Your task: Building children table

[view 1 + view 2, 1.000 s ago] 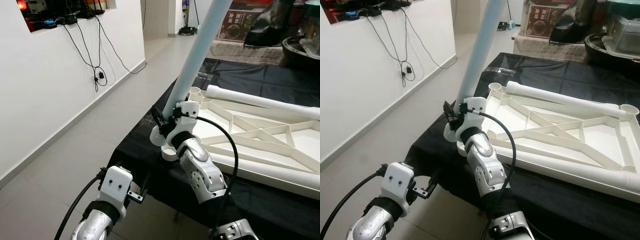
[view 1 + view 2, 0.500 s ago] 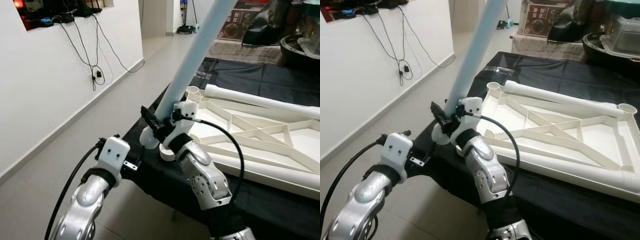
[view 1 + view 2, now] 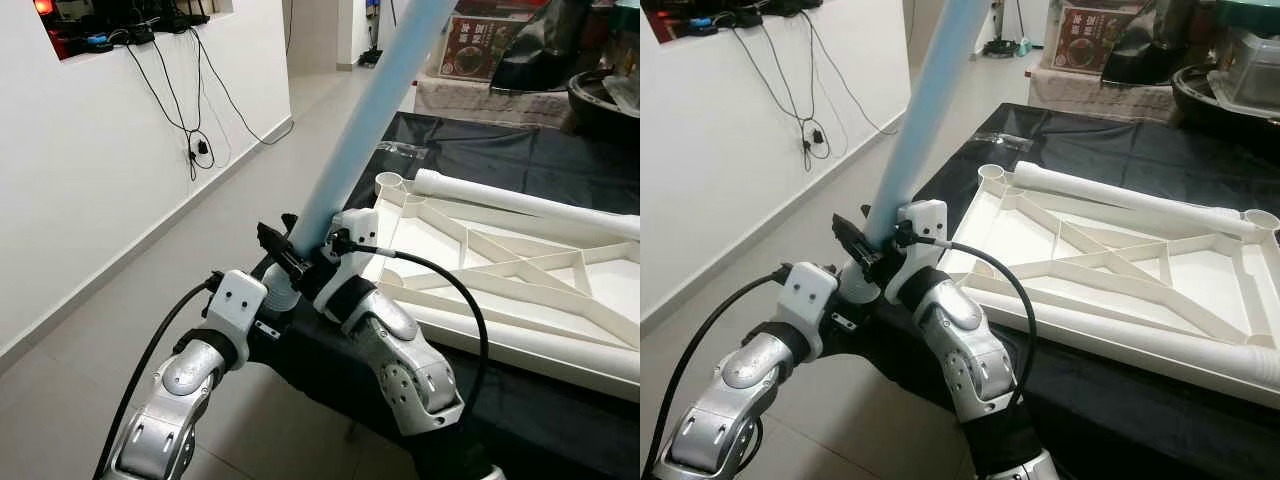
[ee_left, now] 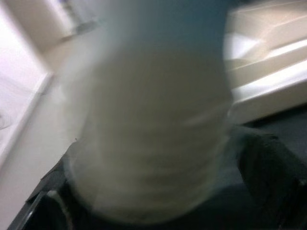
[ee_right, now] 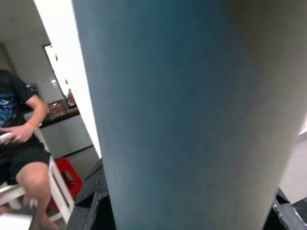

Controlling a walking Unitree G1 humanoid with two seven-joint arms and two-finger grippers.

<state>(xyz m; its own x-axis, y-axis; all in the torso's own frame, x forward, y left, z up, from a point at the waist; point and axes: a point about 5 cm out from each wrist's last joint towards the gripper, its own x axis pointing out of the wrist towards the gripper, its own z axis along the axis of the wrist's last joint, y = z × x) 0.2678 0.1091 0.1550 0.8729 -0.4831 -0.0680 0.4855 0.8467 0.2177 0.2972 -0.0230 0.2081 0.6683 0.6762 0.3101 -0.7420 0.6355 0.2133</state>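
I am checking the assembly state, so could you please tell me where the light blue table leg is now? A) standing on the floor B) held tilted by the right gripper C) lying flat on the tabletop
B: the right gripper clamps the light blue leg, which slants upward beside the white tabletop.

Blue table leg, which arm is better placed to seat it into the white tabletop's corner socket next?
Probably the right. The right gripper is clamped on the blue leg near its threaded lower end, beside the tabletop. The left gripper sits just below that end, so it could only steady it.
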